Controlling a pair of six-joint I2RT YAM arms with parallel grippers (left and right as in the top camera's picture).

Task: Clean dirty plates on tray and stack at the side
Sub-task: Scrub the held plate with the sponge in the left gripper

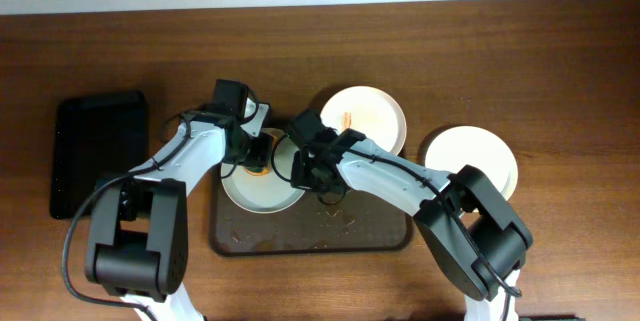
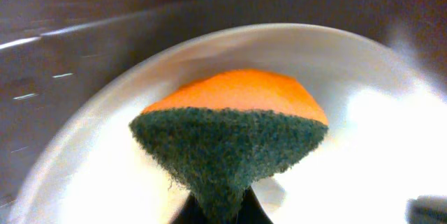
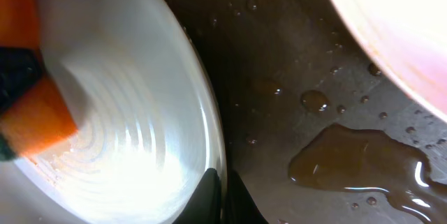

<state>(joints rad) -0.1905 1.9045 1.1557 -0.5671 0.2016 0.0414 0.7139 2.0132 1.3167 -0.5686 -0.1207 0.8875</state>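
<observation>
L arm (image 1: 190, 149) is showing a slim wht link w/ rounded edges, running into chunky blk joint housings (image 1: 135, 236) at the near end. A thin blk cable (image 1: 68, 251) is looping out on the left of those housings, and more blk wiring is trailing along the wht link. At the far end a boxy blk cam block (image 1: 232, 96) is sitting by a wht wrist piece (image 1: 258, 116). R arm (image 1: 385, 171) is looking alike: curved wht link, bulky blk cylindrical joints (image 1: 480, 226) near, blk wrist head (image 1: 315, 146) far. L gripper (image 2: 218, 213) fingertips (image 2: 183, 217) are showing matte blk.
</observation>
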